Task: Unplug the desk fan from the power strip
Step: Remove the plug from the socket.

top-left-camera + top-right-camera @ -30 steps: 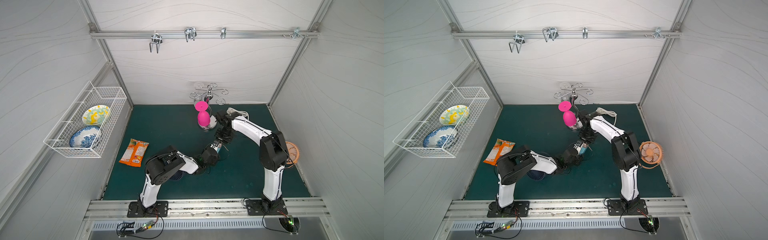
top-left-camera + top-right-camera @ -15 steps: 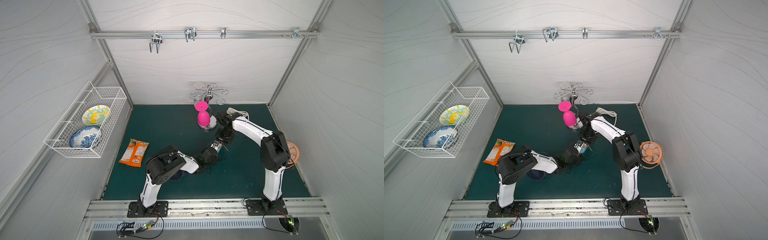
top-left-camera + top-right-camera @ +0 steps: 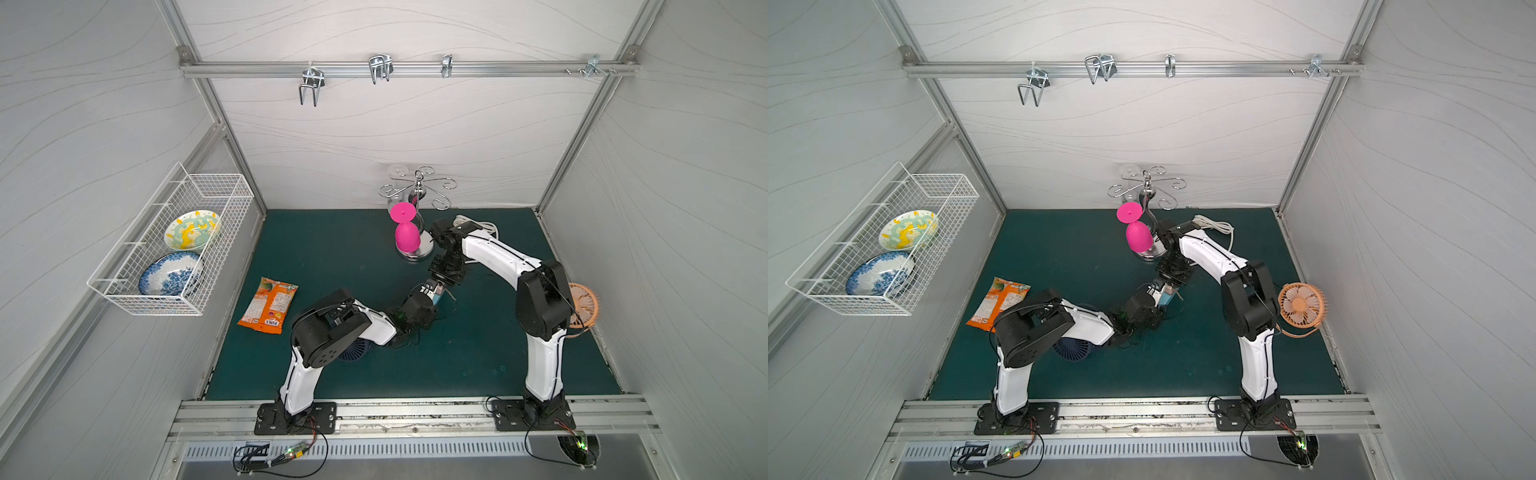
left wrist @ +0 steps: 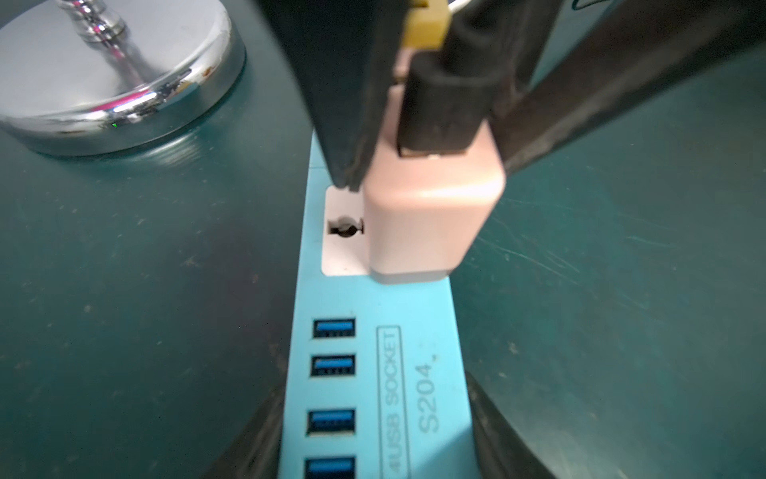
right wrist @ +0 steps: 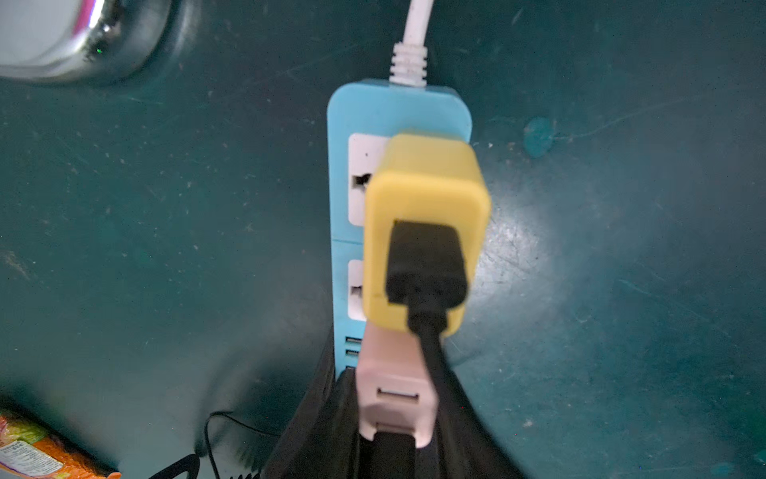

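The light-blue power strip (image 4: 418, 340) lies on the green mat, small in both top views (image 3: 437, 297) (image 3: 1168, 299). My left gripper (image 4: 375, 435) is shut on its end with the row of blue ports. A pale pink plug block (image 4: 427, 224) with a black cable sits in the socket nearest the ports. My right gripper (image 5: 393, 414) is shut on that pink block (image 5: 393, 373) from above. A yellow plug block (image 5: 422, 182) fills the socket by the white cord (image 5: 410, 37). An orange desk fan (image 3: 1301, 306) stands at the right edge; a dark blue fan (image 3: 1073, 347) lies under my left arm. Which cable belongs to which fan I cannot tell.
A chrome glass stand (image 3: 415, 253) with a pink glass (image 3: 406, 235) stands just behind the strip. The coiled white cord (image 3: 478, 226) lies by the back wall. An orange snack bag (image 3: 269, 305) lies at the left. A wire basket (image 3: 166, 249) with plates hangs on the left wall.
My left gripper has closed onto the port end of the power strip. The right gripper has kept its hold on the pink plug block, and both arms have barely moved.
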`<action>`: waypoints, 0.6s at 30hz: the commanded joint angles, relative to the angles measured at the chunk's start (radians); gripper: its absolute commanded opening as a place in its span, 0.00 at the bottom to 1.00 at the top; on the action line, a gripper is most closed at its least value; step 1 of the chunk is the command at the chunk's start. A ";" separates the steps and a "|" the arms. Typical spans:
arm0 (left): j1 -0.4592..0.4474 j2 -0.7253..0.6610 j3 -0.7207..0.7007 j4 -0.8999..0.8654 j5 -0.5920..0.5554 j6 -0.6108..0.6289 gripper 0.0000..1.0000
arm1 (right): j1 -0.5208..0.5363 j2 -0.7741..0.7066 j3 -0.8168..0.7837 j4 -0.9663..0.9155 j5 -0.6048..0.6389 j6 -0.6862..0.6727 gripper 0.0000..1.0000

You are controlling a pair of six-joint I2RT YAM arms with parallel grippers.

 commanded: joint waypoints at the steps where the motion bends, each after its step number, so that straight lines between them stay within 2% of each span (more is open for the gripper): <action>1: -0.004 0.009 -0.025 0.065 0.033 -0.018 0.00 | 0.002 -0.038 -0.023 -0.013 -0.020 0.002 0.00; 10: -0.006 0.006 -0.070 0.148 0.005 -0.025 0.00 | -0.046 -0.086 -0.128 0.035 -0.051 0.017 0.00; 18: -0.017 0.013 -0.055 0.145 0.024 0.011 0.00 | -0.030 -0.055 -0.069 0.015 -0.047 0.024 0.00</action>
